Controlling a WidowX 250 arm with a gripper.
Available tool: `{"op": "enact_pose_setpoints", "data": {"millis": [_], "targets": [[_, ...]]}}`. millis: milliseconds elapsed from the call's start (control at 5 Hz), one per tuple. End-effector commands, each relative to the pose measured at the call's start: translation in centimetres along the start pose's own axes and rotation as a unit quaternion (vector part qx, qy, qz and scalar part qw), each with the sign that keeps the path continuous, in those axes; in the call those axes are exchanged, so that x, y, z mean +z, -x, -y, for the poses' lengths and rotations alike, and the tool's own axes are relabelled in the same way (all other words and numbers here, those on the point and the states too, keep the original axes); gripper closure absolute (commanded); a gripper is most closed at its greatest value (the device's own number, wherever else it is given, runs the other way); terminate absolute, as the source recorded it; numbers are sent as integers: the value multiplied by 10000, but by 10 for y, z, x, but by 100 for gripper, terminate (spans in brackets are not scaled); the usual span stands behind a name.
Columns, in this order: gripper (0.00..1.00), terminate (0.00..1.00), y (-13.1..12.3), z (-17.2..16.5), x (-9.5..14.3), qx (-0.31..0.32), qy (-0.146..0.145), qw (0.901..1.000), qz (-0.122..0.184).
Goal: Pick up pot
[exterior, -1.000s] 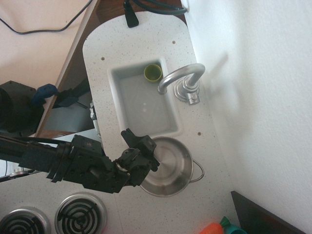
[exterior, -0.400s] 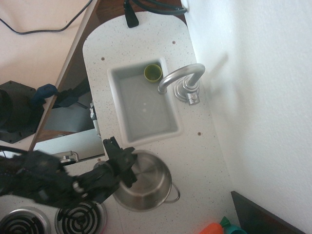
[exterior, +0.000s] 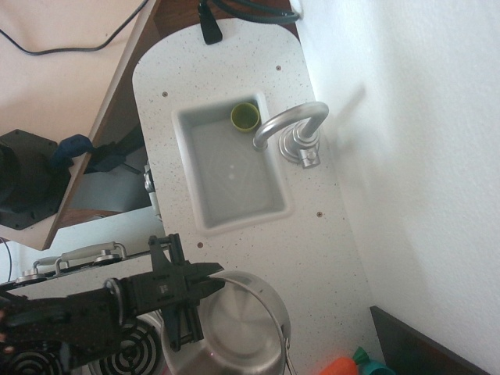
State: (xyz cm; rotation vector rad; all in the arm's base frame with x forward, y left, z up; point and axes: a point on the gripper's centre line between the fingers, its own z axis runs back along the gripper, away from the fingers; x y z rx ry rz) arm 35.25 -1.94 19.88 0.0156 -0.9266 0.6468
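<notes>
Pot (exterior: 242,328) sits at bottom centre of the frame, cut off by the lower edge, its rim large in view. Gripper (exterior: 205,306) comes in from the lower left, black fingers (exterior: 201,275) clamped on the pot's left rim, one finger over the rim edge. A thin wire handle arcs over the pot's right side. Above it, the white speckled worktop (exterior: 312,250) carries the sink (exterior: 231,168), with a small green cup (exterior: 244,116) in the sink's top corner. Faucet (exterior: 291,126) just right of the sink. Stove burner (exterior: 129,348) at bottom left, partly hidden by the arm.
</notes>
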Motion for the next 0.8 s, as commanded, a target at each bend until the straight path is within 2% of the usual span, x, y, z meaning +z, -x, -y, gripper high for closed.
{"op": "enact_pose_setpoints", "data": {"millis": [0, 200, 400, 600], "targets": [[0, 0, -21, 7, 19, 149, 276, 9992, 258], [0, 0, -23, 4, 24, 167, 177, 9995, 178], [0, 0, -31, 1, 45, 271, 320, 9985, 354], [0, 100, -19, -5, 45, 147, 303, 9991, 272]]}}
